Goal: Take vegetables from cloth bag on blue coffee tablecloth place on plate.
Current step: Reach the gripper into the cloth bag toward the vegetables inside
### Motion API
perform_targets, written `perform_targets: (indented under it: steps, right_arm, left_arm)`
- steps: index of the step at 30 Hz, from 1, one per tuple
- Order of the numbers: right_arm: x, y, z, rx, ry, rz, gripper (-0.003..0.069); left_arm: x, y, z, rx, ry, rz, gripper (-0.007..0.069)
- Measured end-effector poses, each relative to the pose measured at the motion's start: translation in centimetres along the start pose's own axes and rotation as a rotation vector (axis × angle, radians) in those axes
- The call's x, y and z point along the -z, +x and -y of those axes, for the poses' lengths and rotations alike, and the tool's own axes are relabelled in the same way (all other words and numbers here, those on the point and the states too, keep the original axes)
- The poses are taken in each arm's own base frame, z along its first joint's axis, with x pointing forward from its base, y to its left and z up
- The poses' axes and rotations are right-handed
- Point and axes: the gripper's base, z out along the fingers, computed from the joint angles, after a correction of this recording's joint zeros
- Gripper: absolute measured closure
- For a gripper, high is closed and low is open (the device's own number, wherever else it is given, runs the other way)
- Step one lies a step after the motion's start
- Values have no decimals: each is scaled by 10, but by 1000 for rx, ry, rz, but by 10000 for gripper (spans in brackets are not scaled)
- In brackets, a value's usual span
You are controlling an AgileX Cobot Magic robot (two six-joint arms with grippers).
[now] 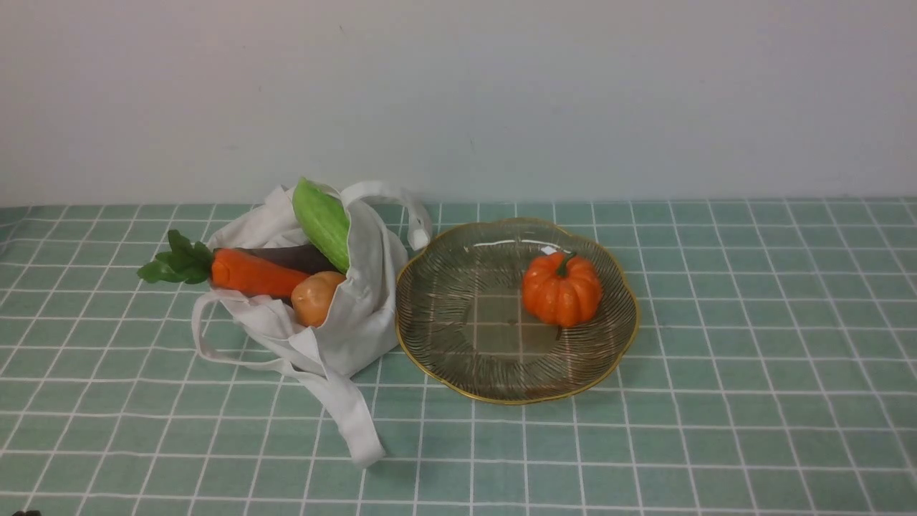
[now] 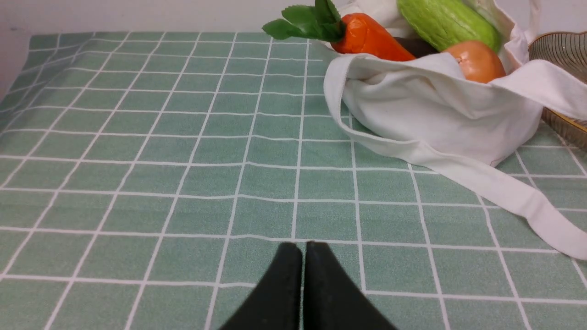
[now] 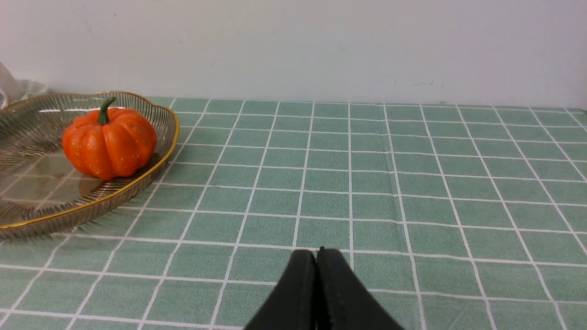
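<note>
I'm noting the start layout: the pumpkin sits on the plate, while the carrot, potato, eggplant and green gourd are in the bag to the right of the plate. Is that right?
Not quite: the bag lies to the left of the plate, as the front view shows. The rest of your statement stands.

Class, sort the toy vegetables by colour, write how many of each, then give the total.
Orange: 2 (long carrot with leafy green top, round ribbed pumpkin)
Light green: 1 (ridged gourd)
Dark purple: 1 (smooth eggplant)
Tan: 1 (rounded potato)
Total: 5
</note>
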Motion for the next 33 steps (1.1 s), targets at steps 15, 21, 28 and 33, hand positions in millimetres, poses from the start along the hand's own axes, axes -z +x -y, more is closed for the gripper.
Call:
perform_targets:
  steps: [15,21,28,33]
  right_arm:
    - [0,0,0,0,0,0,674]
    - [0,0,0,0,0,0,674]
    - [0,0,0,0,0,0,674]
    - [0,0,0,0,0,0,674]
  left_arm:
    - [1,-1,13,572,142,-27,632]
    - [3,-7,24,1041,282,-70,632]
    - [14,-25,31,965,367,-68,632]
    - [33,-88,38,711,398,-149,632]
